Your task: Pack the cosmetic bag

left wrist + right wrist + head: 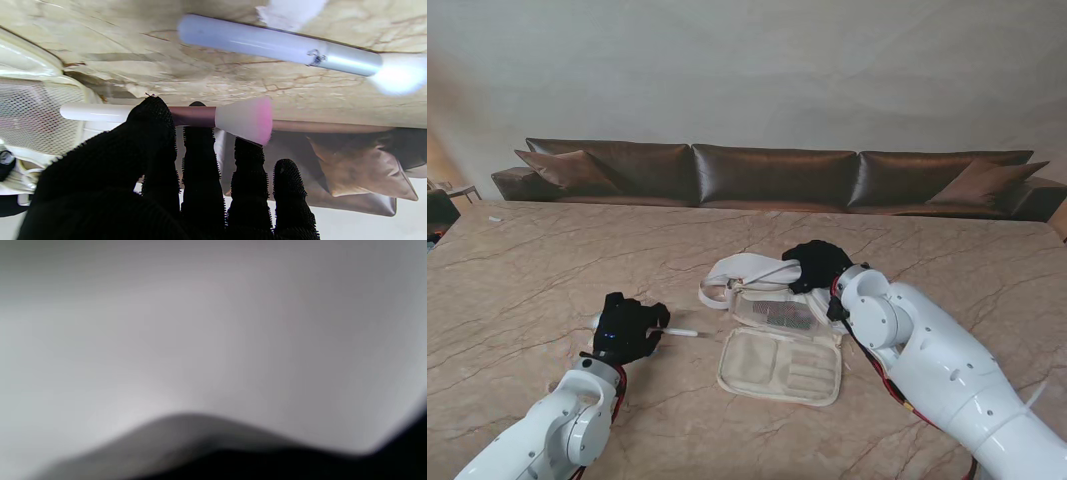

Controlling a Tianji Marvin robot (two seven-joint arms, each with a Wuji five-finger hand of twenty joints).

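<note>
Left hand (629,327), black-gloved, pinches a pink-tipped brush (200,116), its long axis pointing right toward the open cosmetics bag (782,360) just beside it on the desk (527,270). Right hand (815,265) grips the bag's far flap. Another brush (280,45) lies beyond.

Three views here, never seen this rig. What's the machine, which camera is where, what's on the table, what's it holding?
It is a two-armed robot with black-gloved five-finger hands. The wide view looks down from its stand; the other two come from wrist cameras and appear upside down.

On the marble table lies an open cream cosmetics bag. The left hand holds a pink-tipped makeup brush; a second, pale-blue brush lies loose on the table beside it. The right hand rests on the bag's far edge; whether it grips is unclear, since its wrist view is only blur.
</note>
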